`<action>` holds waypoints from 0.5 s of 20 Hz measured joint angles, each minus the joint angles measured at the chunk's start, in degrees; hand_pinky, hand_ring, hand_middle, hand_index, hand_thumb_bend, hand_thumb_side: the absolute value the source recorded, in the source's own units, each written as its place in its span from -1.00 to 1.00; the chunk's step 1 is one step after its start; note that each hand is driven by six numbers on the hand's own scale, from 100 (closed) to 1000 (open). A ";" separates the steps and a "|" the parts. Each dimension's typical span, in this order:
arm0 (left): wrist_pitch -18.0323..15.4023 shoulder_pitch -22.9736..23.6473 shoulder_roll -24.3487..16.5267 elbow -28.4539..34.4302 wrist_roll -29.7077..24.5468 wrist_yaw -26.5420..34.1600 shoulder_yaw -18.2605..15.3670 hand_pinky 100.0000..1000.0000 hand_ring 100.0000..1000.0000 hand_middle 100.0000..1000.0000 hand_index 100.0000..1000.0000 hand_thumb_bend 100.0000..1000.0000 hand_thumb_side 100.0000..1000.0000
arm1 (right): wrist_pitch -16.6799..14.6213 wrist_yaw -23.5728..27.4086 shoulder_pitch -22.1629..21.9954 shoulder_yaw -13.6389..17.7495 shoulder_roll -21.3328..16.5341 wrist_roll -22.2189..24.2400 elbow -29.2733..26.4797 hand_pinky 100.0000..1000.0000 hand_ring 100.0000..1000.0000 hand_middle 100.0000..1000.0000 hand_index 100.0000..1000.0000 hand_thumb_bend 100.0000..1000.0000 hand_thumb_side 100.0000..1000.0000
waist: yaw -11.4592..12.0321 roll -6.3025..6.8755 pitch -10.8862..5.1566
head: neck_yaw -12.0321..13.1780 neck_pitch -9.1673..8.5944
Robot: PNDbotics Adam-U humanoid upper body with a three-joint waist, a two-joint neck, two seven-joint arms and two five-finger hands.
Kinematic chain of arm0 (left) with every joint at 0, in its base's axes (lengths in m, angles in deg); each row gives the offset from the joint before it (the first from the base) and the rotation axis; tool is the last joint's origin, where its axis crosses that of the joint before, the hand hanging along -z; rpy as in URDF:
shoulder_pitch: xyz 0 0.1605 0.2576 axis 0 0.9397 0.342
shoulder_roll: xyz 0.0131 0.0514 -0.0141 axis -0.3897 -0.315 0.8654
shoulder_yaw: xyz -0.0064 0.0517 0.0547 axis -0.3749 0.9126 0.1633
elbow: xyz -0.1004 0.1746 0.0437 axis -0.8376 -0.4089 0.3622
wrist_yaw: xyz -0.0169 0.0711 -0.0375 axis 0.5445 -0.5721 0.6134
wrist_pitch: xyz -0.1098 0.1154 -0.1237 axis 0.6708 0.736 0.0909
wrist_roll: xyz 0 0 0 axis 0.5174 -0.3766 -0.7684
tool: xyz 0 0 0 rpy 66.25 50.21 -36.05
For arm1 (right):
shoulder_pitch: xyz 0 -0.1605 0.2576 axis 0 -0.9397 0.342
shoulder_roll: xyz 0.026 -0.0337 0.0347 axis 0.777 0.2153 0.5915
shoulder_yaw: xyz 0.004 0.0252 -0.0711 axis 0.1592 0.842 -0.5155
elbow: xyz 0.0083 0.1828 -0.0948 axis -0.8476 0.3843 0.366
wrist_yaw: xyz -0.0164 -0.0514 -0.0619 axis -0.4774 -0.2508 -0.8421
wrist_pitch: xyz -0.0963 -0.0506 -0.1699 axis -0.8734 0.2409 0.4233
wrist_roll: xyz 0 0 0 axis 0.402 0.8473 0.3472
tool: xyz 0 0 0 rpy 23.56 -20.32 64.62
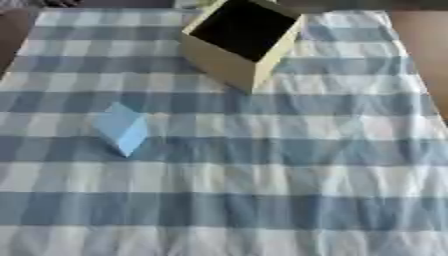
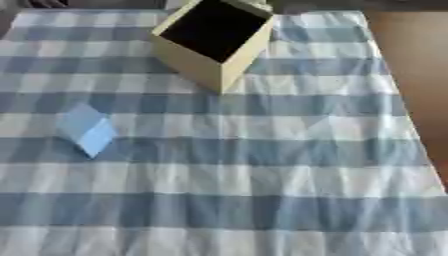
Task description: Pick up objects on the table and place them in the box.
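Left eye view gives you the light blue block (image 1: 122,128) lying on the blue-and-white checked cloth (image 1: 262,190), on your left side of the table and about mid-depth. It sits turned cornerwise to you, one point aimed down toward the near edge, its paler top face tilted up and a slightly deeper blue side face showing on the right. Nothing touches it.

Beyond it, well apart and toward the far middle of the table, stands the cream box (image 1: 234,47). It is open at the top, its inside dark, and it too is rotated so that one vertical corner faces you. You cannot see anything inside it from here; the interior is just black.

The cloth is creased and wrinkled, covering nearly the whole table; bare brown wood (image 2: 411,65) shows along the right side.

Neither of your hands appears in either eye view, so you cannot tell how the fingers stand, open or curled.
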 measured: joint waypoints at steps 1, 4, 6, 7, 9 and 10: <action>-0.02 0.00 0.00 0.00 0.01 -0.07 0.00 0.08 0.40 0.45 0.57 -0.79 0.21 | 0.00 0.00 0.00 0.00 0.00 0.00 0.00 0.42 0.46 0.36 0.67 -1.00 0.83 | 0.00 0.00 0.00 | 0.00 0.00; -0.06 0.03 0.00 0.00 0.00 -0.27 0.00 0.08 0.40 0.45 0.57 -0.79 0.20 | 0.00 0.00 0.00 0.00 0.00 0.00 0.00 0.42 0.46 0.36 0.67 -1.00 0.83 | 0.00 0.00 0.00 | 0.00 0.00; -0.10 0.04 0.00 0.00 0.00 -0.47 0.00 0.08 0.40 0.45 0.57 -0.80 0.21 | 0.01 0.00 0.00 0.00 0.00 0.01 0.00 0.42 0.46 0.36 0.67 -1.00 0.83 | 0.00 0.01 0.00 | 0.02 0.00; -0.12 0.05 0.00 0.00 -0.03 -0.57 0.00 0.08 0.40 0.45 0.57 -0.81 0.21 | 0.01 -0.01 0.00 0.00 0.00 0.01 0.00 0.42 0.46 0.36 0.67 -1.00 0.83 | 0.00 0.01 0.00 | 0.02 0.00; -0.20 0.09 -0.01 0.00 -0.29 -0.85 0.02 0.08 0.40 0.45 0.57 -0.86 0.20 | 0.03 -0.01 0.00 0.00 0.00 0.03 0.00 0.42 0.46 0.36 0.67 -1.00 0.83 | 0.00 0.06 0.00 | 0.02 0.00; -0.18 0.19 -0.11 0.00 -0.58 -1.19 0.06 0.08 0.40 0.45 0.57 -0.88 0.20 | 0.04 -0.02 0.00 0.00 -0.01 0.04 0.00 0.42 0.46 0.36 0.67 -1.00 0.83 | 0.01 0.12 0.00 | -0.02 0.00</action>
